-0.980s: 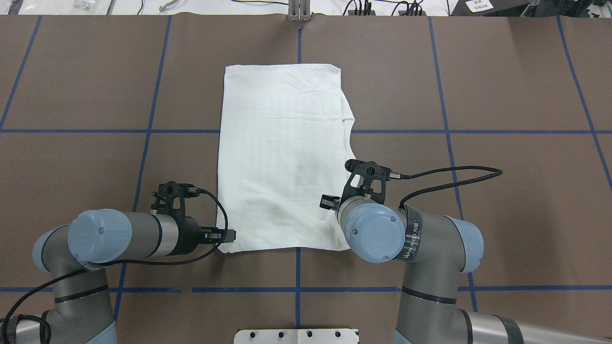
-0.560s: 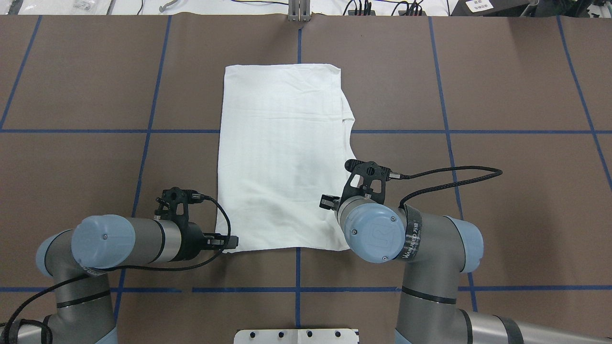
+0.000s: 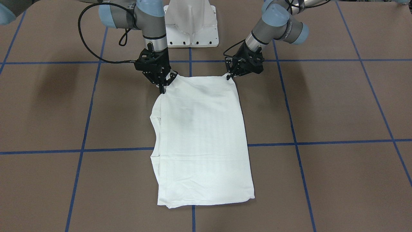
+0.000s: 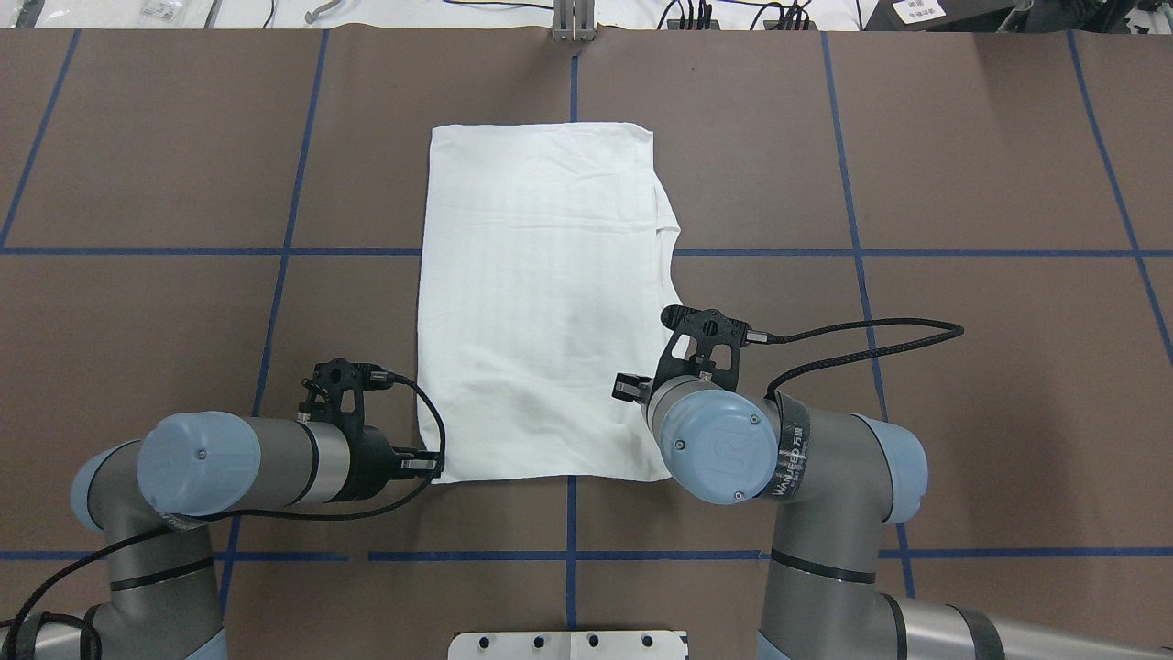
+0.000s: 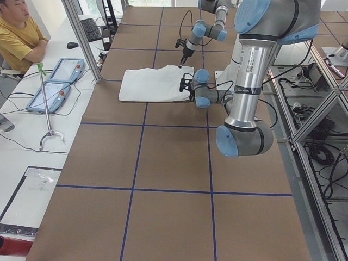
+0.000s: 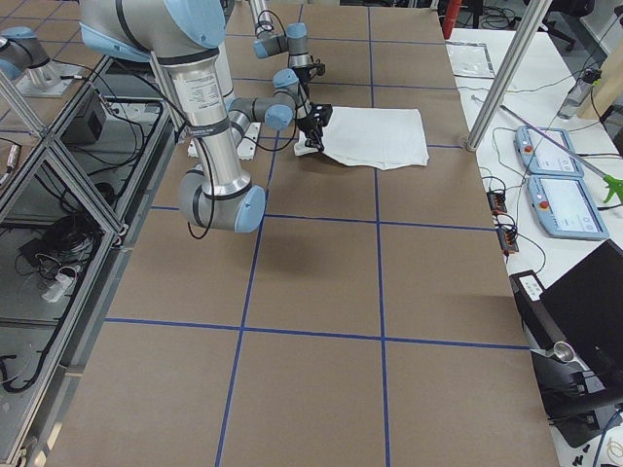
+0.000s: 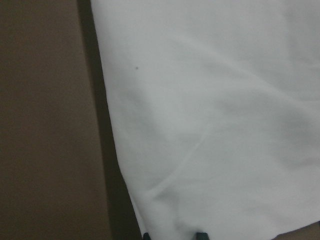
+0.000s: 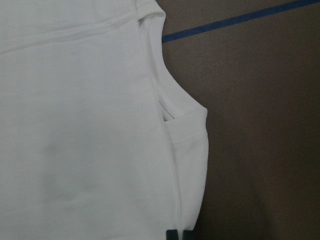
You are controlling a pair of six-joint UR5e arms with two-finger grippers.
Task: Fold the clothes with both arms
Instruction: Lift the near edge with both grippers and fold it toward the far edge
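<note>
The white shirt (image 4: 541, 302) lies folded into a long rectangle on the brown table, also in the front view (image 3: 199, 138). My left gripper (image 4: 433, 466) sits low at its near left corner (image 3: 229, 76). The left wrist view shows cloth (image 7: 215, 115) between the two dark tips, and it is still closing on the shirt. My right gripper (image 3: 162, 87) points down at the near right corner. Its tips are pinched on the shirt's edge (image 8: 75, 125) by the collar opening. In the overhead view the right wrist hides it.
The white pedestal base (image 3: 191, 25) stands between the arms at the table's near edge. A black cable (image 4: 871, 339) loops right of the right wrist. A seated person (image 5: 19, 38) and two teach pendants (image 5: 54, 81) are beyond the far edge.
The left arm swung slightly toward the near edge and its fingers closed in on the shirt's near left corner. The right arm has stayed still.
</note>
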